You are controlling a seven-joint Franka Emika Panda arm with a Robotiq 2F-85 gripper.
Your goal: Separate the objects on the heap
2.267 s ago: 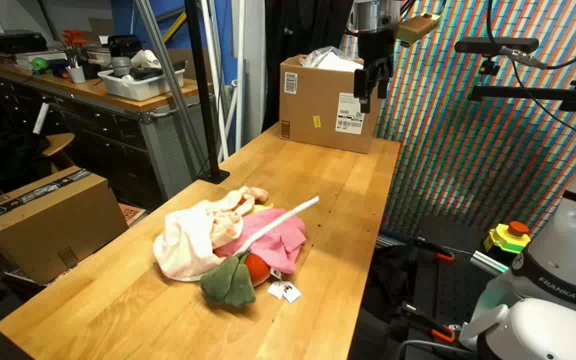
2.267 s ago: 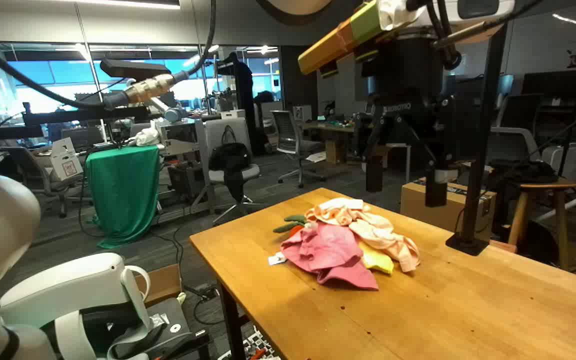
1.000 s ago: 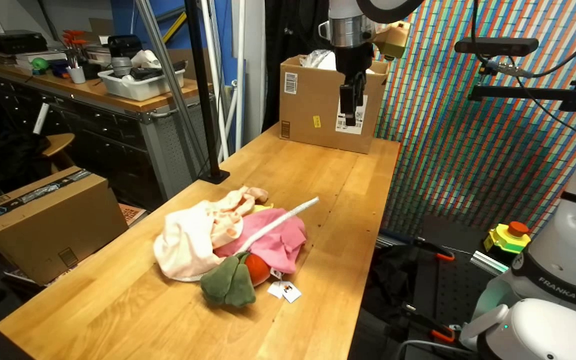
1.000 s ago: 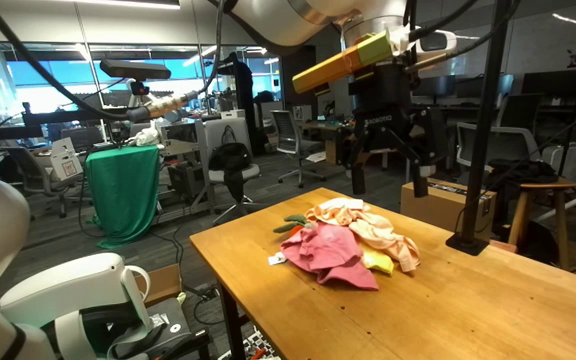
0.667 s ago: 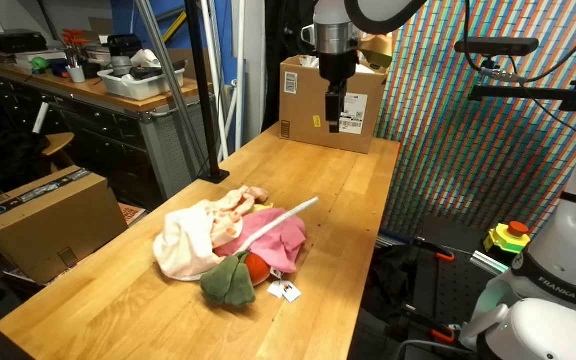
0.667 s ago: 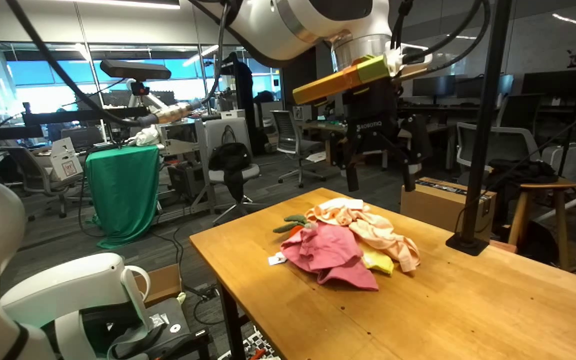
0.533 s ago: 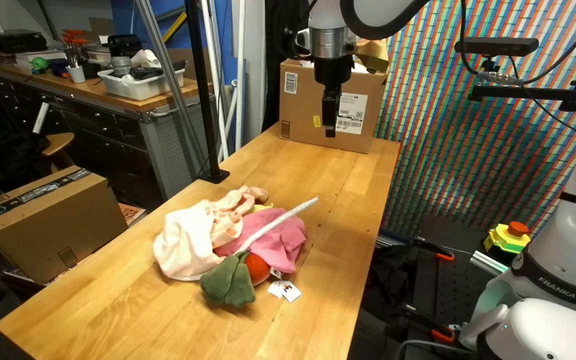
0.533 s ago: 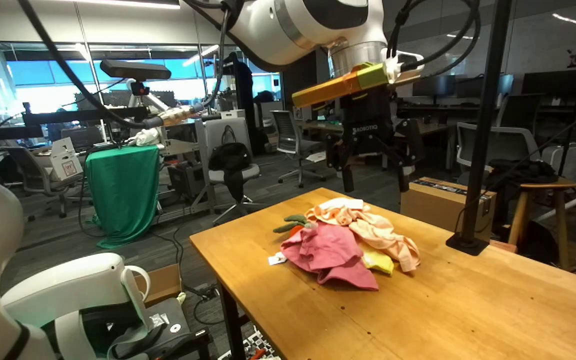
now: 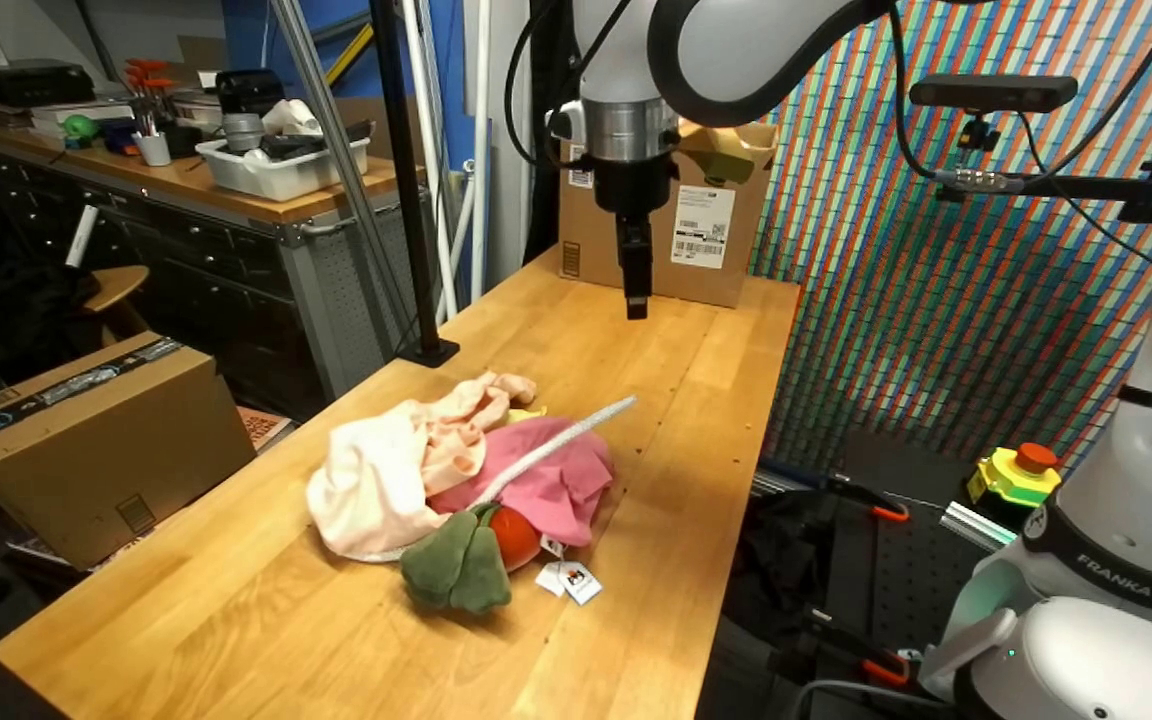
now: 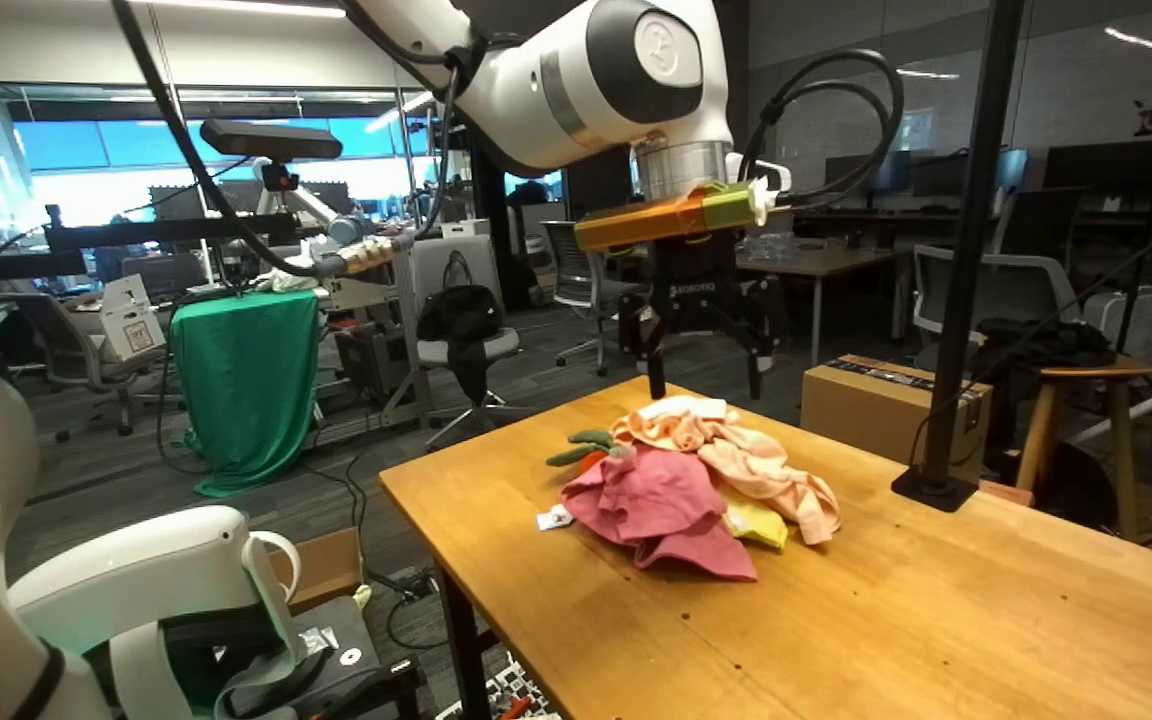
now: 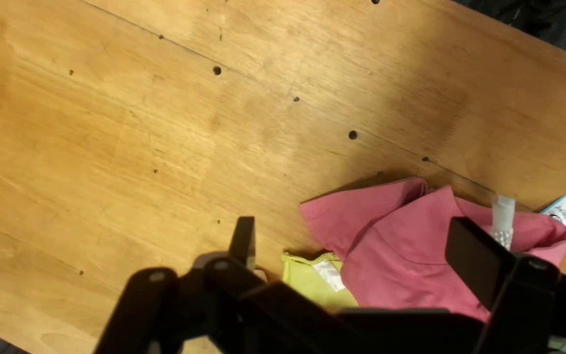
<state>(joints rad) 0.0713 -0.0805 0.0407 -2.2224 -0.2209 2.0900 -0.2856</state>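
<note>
Gripper (image 10: 705, 385) hung spread wide, apart from the heap (image 9: 461, 485)

I saw the heap lie on the wooden table (image 9: 336, 640): cream cloth (image 9: 376, 490) beside pink cloth (image 9: 566, 487), yellow cloth (image 10: 756, 522) between them. A white cord (image 9: 556, 447) slanted over the pink cloth. At one end I made out a green piece (image 9: 456, 570), a red piece (image 9: 514, 540) and white tags (image 9: 576, 582). Farther along stood a labelled cardboard box (image 9: 664, 255).

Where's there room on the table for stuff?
The wooden table is bare between the pink cloth and the labelled cardboard box, and between the green plush leaves and the end farthest from that box. It's crowded where the pink cloth, cream cloth and yellow cloth bunch together. The open gripper hangs above the table.
</note>
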